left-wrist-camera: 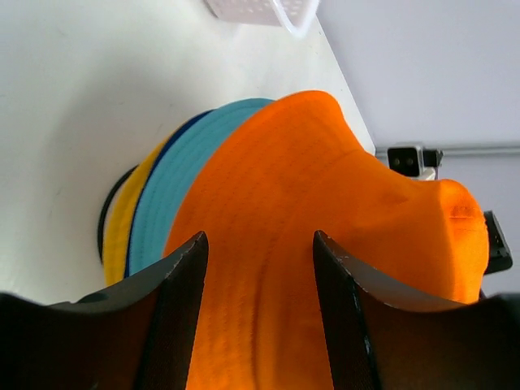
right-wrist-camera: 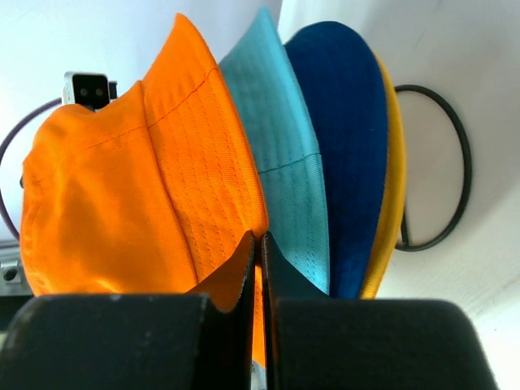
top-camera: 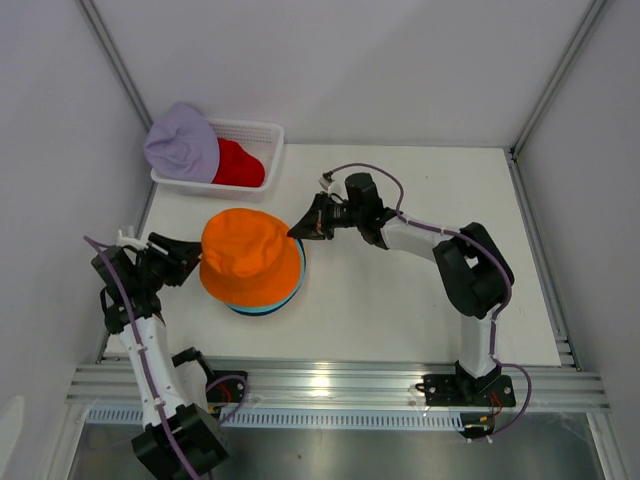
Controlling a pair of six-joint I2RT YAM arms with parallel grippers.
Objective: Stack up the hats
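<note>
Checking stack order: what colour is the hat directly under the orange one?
A teal hat, clearest in the right wrist view.

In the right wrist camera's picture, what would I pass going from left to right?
orange hat → teal hat → navy hat → yellow hat → black wire ring

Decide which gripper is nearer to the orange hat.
Right. The right gripper is shut on the brim of the orange hat; the left gripper is open beside its left edge, not gripping it.
</note>
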